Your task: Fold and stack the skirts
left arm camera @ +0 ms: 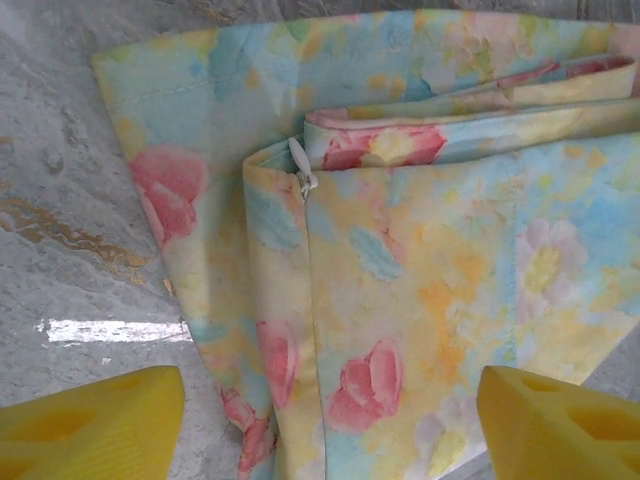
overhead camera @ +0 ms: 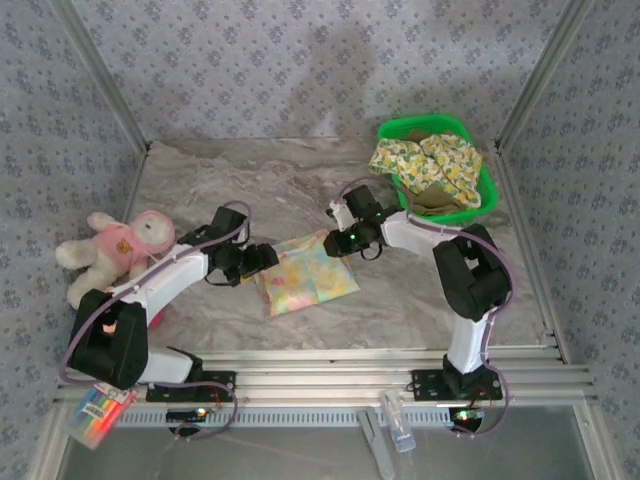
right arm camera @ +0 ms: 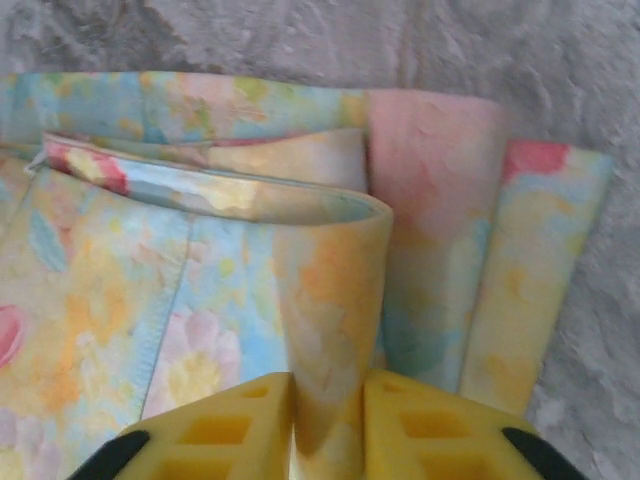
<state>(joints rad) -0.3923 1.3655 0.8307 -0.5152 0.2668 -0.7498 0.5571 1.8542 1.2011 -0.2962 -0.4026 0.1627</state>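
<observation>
Right hand (right arm camera: 328, 395) clenched on a raised fold of the pastel skirt (right arm camera: 200, 290), which lies folded on the desk (overhead camera: 200, 180) between both hands. Left hand (left arm camera: 330, 430) released, poised over the cloth — nothing pins that side. Risk: a pull from the right hand would likely drag the layers and undo the fold.
</observation>
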